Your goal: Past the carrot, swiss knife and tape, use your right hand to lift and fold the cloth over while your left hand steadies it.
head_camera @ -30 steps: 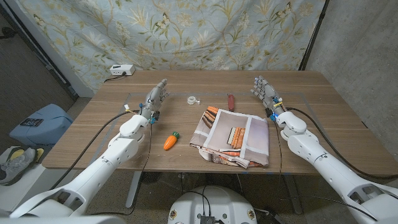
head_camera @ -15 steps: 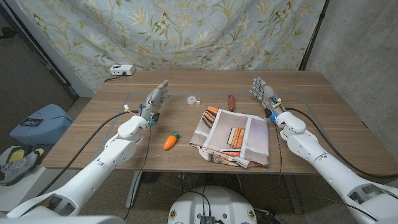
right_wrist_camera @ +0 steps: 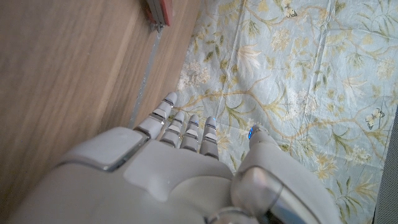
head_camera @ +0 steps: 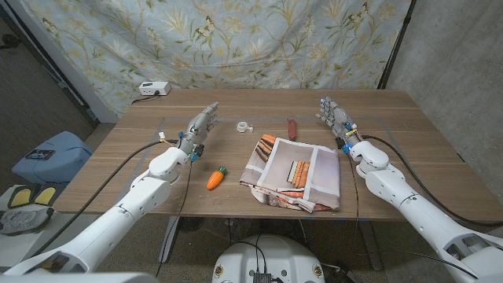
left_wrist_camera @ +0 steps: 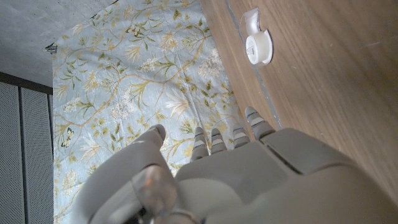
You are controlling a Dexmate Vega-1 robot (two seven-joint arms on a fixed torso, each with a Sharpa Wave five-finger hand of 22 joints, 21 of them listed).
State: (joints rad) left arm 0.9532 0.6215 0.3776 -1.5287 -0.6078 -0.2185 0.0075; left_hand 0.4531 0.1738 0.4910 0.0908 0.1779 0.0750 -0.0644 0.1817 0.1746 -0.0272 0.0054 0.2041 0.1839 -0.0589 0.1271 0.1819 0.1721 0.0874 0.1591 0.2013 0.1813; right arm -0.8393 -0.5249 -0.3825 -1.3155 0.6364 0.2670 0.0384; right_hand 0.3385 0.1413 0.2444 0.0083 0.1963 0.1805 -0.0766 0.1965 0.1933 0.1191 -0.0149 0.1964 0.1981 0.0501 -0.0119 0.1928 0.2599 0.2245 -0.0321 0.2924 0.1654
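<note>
A patterned cloth (head_camera: 299, 174) in white, orange and brown lies rumpled at the table's front middle. An orange carrot (head_camera: 215, 178) lies to its left. A white tape roll (head_camera: 244, 126) (left_wrist_camera: 259, 45) and a dark red swiss knife (head_camera: 292, 128) (right_wrist_camera: 158, 10) lie behind the cloth. My left hand (head_camera: 200, 125) (left_wrist_camera: 205, 180) hangs over the table left of the tape, fingers apart and holding nothing. Fingers spread and pointing level forward, my right hand (head_camera: 335, 117) (right_wrist_camera: 174, 168) stands behind the cloth's right corner, holding nothing.
A small white box (head_camera: 154, 89) with a cable sits at the table's far left corner. A floral curtain (head_camera: 236, 39) hangs behind the table (head_camera: 424, 149). Bare wood lies on both sides of the cloth.
My left hand has drifted a little to the right, toward the tape. The right hand and the objects have not moved.
</note>
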